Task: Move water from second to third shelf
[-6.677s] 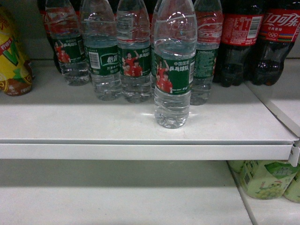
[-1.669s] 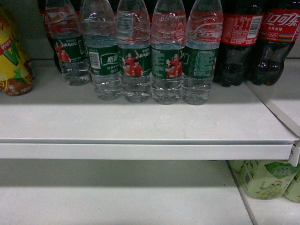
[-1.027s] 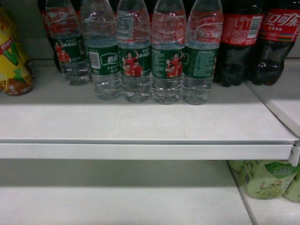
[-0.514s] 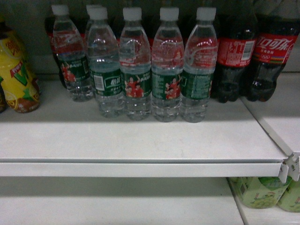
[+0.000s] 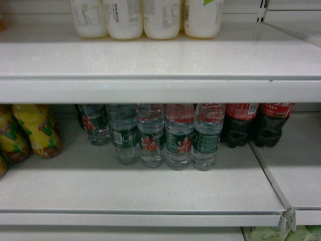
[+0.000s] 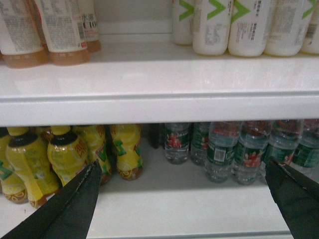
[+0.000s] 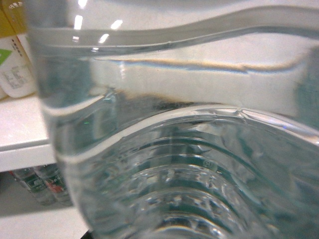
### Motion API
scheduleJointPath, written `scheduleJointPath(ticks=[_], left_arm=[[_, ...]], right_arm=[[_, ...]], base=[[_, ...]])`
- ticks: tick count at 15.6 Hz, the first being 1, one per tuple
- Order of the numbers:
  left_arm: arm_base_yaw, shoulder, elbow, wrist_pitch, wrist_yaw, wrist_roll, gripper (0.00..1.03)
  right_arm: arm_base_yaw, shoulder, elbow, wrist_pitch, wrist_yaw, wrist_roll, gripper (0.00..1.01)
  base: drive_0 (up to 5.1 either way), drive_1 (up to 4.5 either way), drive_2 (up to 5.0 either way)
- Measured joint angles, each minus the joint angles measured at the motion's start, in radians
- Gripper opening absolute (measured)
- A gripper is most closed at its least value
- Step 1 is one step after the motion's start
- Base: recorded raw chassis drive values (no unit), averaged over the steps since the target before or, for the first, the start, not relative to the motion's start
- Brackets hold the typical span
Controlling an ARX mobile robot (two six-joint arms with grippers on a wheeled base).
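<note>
Close up, filling the right wrist view: the water, clear ribbed plastic pressed near the lens, its curved ribs crossing the whole picture. Right pincer hidden behind it; impossible to tell whether pinching or spread. Past the bottle's left side, a white shelf edge and a few more bottles below it, small and blurred.

Left wrist view: left pincer spread wide, one dark finger at lower left and the other at lower right, nothing between them, held before the shelving.

Head view, upper shelf: four white bottles in a row at the back, tops cut off by the frame.

Head view, lower shelf: row of green-labelled water bottles standing upright, touching side by side, at the middle back. Just right of them, dark cola bottles with red labels. Well to the left, yellow bottles.
</note>
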Motion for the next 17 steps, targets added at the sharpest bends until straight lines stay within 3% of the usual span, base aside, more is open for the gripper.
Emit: scheduleJointPath(ticks=[17], left_arm=[[0.0,0.0,0.0,0.0,0.001,0.0,0.98]], right_arm=[[0.0,0.0,0.001,0.005,0.0,0.001,0.4]], base=[[0.0,0.0,0.0]])
